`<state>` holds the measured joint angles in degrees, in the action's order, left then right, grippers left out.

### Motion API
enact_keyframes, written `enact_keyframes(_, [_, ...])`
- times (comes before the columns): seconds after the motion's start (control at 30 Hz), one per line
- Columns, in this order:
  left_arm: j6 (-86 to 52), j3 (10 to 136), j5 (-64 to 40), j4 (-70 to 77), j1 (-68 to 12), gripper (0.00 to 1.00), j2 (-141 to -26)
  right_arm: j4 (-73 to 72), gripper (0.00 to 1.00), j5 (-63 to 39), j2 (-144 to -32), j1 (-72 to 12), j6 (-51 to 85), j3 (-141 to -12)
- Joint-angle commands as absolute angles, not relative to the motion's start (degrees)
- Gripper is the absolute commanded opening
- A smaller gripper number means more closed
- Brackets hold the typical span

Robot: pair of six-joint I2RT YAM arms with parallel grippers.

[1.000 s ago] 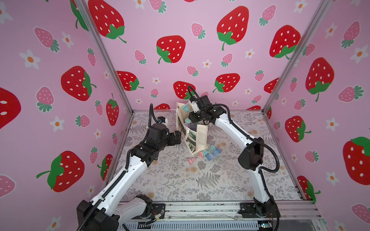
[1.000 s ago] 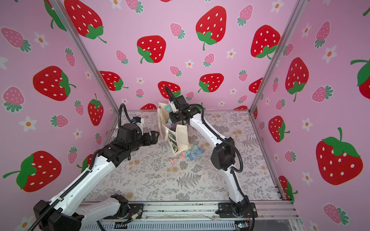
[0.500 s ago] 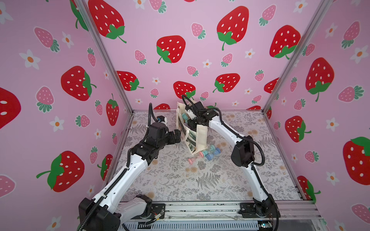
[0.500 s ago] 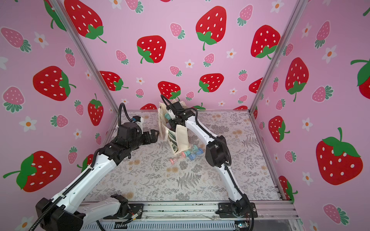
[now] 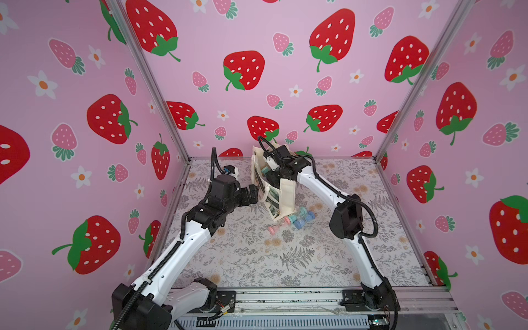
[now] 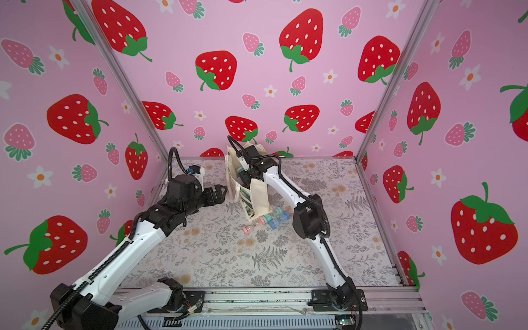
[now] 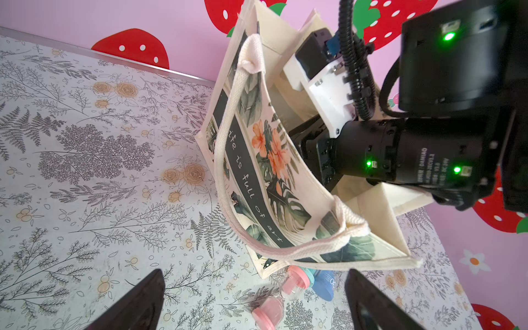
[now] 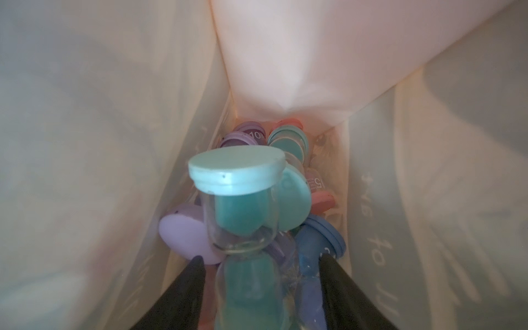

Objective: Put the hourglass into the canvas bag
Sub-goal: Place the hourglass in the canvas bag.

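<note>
Hourglass [image 8: 243,217], the teal one: where is it?

I see it inside the canvas bag [image 7: 268,160], among the other hourglasses [image 8: 185,231]. My right gripper [image 8: 261,271] is in there too, fingers parted either side of the glass, not touching.

And your left gripper [image 7: 255,271]?

Spread wide, empty, beside the bag.

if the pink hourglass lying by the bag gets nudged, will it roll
Probably: the pink hourglass lies on its side on round caps, so it likely rolls. Its clear bulbs look smooth, perhaps slippery and breakable.
</note>
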<state>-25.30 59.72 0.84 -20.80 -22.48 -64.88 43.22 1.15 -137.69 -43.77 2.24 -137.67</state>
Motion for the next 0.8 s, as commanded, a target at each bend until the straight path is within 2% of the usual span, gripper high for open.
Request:
enact_keyframes(0.0, [-25.12,60.79,0.18,-20.03,-22.24,0.99,-63.70,42.29,0.70,1.51,-132.28,-44.10,0.72,-138.98])
enact_keyframes(0.27, [-24.56,59.44,-1.41,-19.16,-22.19,0.99,-60.91,40.00,0.82,-0.30,-124.22,-44.11,1.63,-135.59])
enact_keyframes(0.67, [-24.45,55.45,-3.61,-19.68,-22.31,0.99,-56.50,30.89,0.99,-4.70,-103.54,-44.02,4.25,-115.43])
enact_keyframes(0.77, [-24.65,53.69,-5.32,-18.98,-22.59,0.99,-55.83,29.78,0.99,-4.88,-98.25,-44.04,4.57,-109.69])
